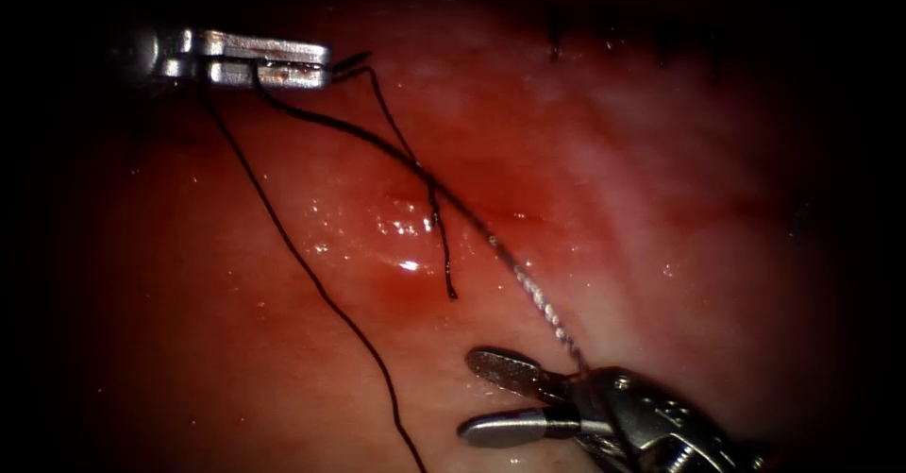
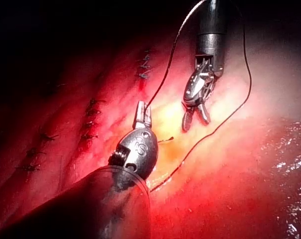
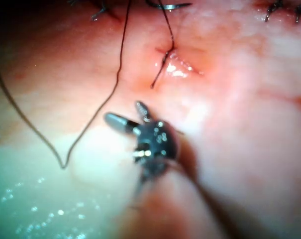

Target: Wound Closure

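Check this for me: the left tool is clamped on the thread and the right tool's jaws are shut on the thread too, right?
Not quite. The left tool is clamped on the thread, but the endoscope view shows the right tool with its jaws spread open, holding nothing.

We count two slim steel needle drivers: the left arm's tool [image 1: 321, 65], jaws pressed together on the dark thin suture thread [image 1: 311, 275], and the right arm's tool [image 1: 486, 397], jaws spread and holding nothing. We see one thread with one short free tail [image 1: 442, 246] at one wet, red cut [image 1: 406, 232] in the single slab of pink tissue [image 1: 661, 199]. In the left wrist view we count at least seven finished dark stitches [image 2: 89, 123].
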{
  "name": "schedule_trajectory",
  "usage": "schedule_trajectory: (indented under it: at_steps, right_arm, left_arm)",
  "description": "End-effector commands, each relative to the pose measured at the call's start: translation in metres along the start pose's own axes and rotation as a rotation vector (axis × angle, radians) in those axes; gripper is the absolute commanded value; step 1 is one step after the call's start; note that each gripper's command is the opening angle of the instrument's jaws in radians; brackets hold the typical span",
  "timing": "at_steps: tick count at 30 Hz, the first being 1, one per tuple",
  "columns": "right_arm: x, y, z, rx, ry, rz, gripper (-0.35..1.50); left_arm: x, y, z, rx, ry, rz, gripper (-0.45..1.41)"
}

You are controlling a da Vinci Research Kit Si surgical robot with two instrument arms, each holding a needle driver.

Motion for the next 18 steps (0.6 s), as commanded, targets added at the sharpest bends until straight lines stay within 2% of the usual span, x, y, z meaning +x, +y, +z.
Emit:
schedule_trajectory:
  at_steps: [1,5,8,12,18]
  right_arm:
    - [0.0,0.0012,0.0003,-0.02,-0.019,-0.052,0.88]
    - [0.0022,0.0019,-0.0002,0.0,-0.034,-0.178,0.88]
    - [0.0042,0.0019,-0.0002,0.007,-0.036,-0.186,0.86]
    - [0.007,0.0019,0.0001,0.004,-0.031,-0.167,0.69]
    - [0.0086,0.0019,0.0027,0.009,-0.074,-0.185,0.52]
  left_arm:
    - [-0.0003,0.0007,0.0006,-0.001,-0.001,-0.01,-0.45]
    - [-0.0003,0.0034,0.0009,-0.005,0.003,-0.033,-0.45]
    - [-0.0007,0.0055,0.0016,-0.006,0.005,-0.039,-0.45]
    - [-0.0013,0.0076,0.0027,-0.008,0.007,-0.048,-0.45]
    - [-0.002,0.0093,0.0042,0.001,0.009,-0.043,-0.45]
